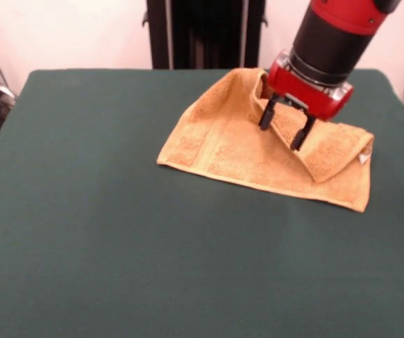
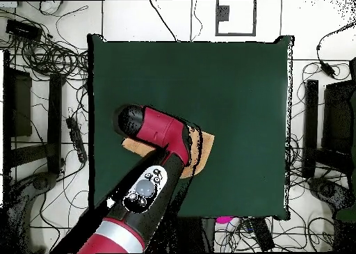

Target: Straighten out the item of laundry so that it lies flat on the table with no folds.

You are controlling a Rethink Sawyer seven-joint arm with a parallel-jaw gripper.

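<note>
The orange-yellow towel (image 1: 248, 151) lies on the dark green table (image 1: 117, 232) at its far right part in the front view. Its right side is folded over into a raised ridge, and a small white tag (image 1: 363, 158) shows at the right edge. My gripper (image 1: 283, 130) hangs over the fold with its two black fingers (image 1: 266, 115) spread apart, tips a few centimetres above the cloth, holding nothing. In the overhead view my red and black arm (image 2: 156, 161) covers most of the towel (image 2: 204, 148); only its edges show.
Cables and dark equipment lie on the floor around the table (image 2: 229, 91) in the overhead view. A black post (image 1: 202, 32) stands behind the table's far edge in the front view.
</note>
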